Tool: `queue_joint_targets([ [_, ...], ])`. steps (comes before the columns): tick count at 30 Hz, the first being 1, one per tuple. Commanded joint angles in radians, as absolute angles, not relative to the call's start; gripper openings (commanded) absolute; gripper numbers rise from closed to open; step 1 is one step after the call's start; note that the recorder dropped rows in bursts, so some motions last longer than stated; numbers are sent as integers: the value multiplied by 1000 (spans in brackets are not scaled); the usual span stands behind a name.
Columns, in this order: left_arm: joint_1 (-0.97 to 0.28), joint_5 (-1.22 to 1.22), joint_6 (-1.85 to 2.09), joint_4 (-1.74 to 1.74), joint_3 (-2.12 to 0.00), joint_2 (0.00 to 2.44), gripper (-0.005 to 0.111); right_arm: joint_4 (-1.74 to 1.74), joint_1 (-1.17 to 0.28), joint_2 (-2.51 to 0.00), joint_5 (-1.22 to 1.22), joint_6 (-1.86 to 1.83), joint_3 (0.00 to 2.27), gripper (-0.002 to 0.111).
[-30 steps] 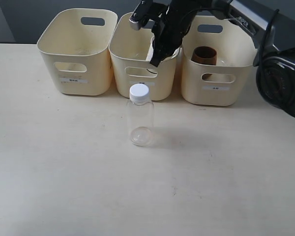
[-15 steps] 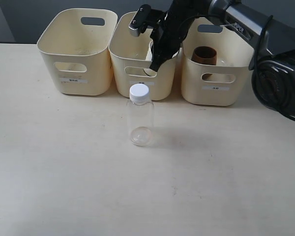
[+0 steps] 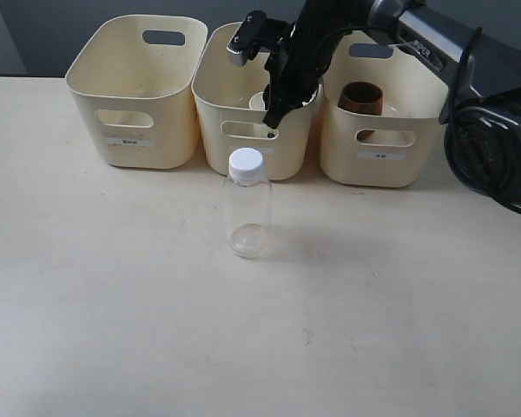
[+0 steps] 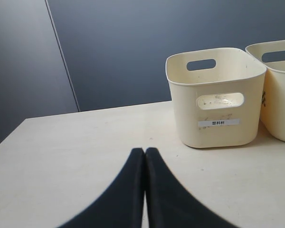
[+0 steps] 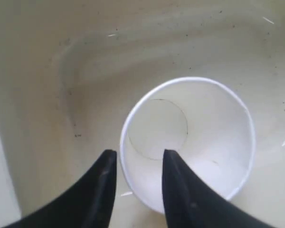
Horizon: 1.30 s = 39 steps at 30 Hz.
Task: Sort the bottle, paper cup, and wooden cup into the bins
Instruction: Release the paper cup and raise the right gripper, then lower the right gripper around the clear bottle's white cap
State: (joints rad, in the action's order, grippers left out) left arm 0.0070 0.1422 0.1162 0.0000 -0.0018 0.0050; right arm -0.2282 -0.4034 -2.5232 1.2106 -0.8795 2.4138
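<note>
The clear bottle [image 3: 247,208] with its white cap stands upright on the table in front of the middle bin [image 3: 215,95]. The white paper cup [image 5: 190,137] sits upright on that bin's floor, its rim just showing in the exterior view [image 3: 259,101]. My right gripper [image 5: 137,154] reaches down into this bin [image 3: 273,115], open, one finger inside the cup's rim and one outside, with a gap showing. The wooden cup [image 3: 361,97] stands in the right bin [image 3: 382,169]. My left gripper [image 4: 144,150] is shut on nothing, held back from the bins, out of the exterior view.
The left bin [image 3: 135,113] holds nothing that I can see. The three bins stand side by side along the table's far edge. My black right arm reaches in from the right. The middle bin's corner [image 4: 280,109] shows in the left wrist view.
My right gripper has lowered the paper cup into the middle bin, and its fingers now stand apart around the rim. The bottle and the wooden cup have not moved.
</note>
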Motion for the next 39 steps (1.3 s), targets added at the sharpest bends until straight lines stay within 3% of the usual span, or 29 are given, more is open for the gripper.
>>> queue_joint_targets([
  [1,7,135,115,0,0,0,0,-231,-396,-2481,1206,-877,2419,33],
  [20,7,135,115,0,0,0,0,-288,-400,-2026,1221,-669,2364,33],
  [35,7,135,115,0,0,0,0,-317,-421,-1739,1221,-707,1717,33],
  [39,7,135,115,0,0,0,0,-330,-421,-1738,1127,-717,1614,36],
])
